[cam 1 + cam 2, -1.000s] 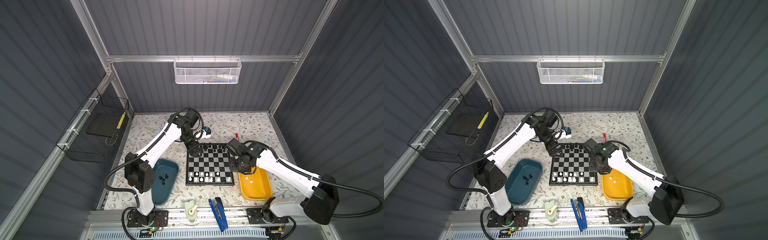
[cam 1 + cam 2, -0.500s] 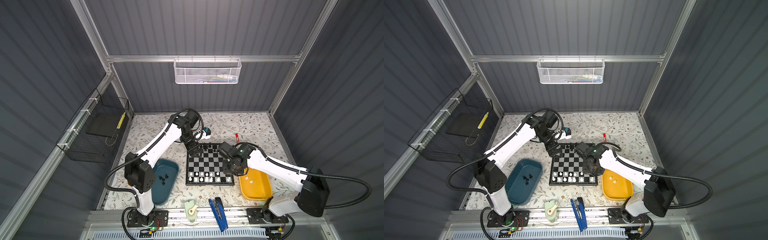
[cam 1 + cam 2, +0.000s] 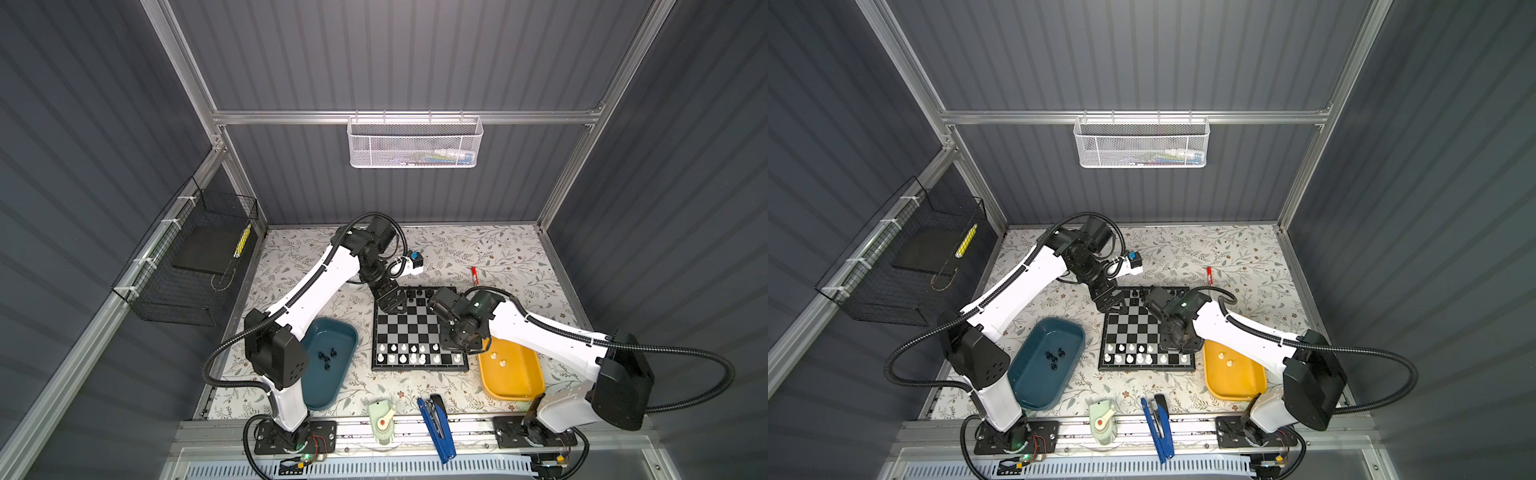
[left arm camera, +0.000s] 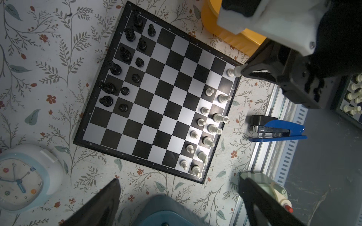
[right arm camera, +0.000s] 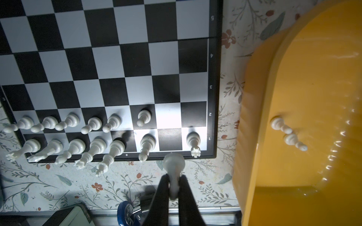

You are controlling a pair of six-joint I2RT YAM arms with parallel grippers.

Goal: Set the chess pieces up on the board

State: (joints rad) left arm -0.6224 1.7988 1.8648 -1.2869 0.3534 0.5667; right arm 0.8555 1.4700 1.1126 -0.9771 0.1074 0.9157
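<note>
The right tool (image 5: 173,178) is clamped on a smooth white chessman (image 5: 174,163). Its two dark, tapering fingers (image 5: 162,195) pinch the slim upper part, and the round base points down. The piece hangs just above the black rim of the board (image 5: 212,78), near the corner beside the glossy yellow tray (image 5: 313,78). It is next to an empty black square in the end row.

The board is flat and square, chequered in matt black and silvery grey. White pieces (image 5: 94,144) of moulded plastic stand there in two rows, and black pieces (image 4: 125,54) line the opposite edge. Two white pawns (image 5: 280,124) sit in the yellow tray, and a few black chessmen (image 3: 326,359) sit in the rounded teal tray (image 3: 332,390).

The left tool (image 4: 180,178) hovers empty, fingers wide apart, over the board's far corner above the leaf-printed tabletop (image 3: 478,257).
</note>
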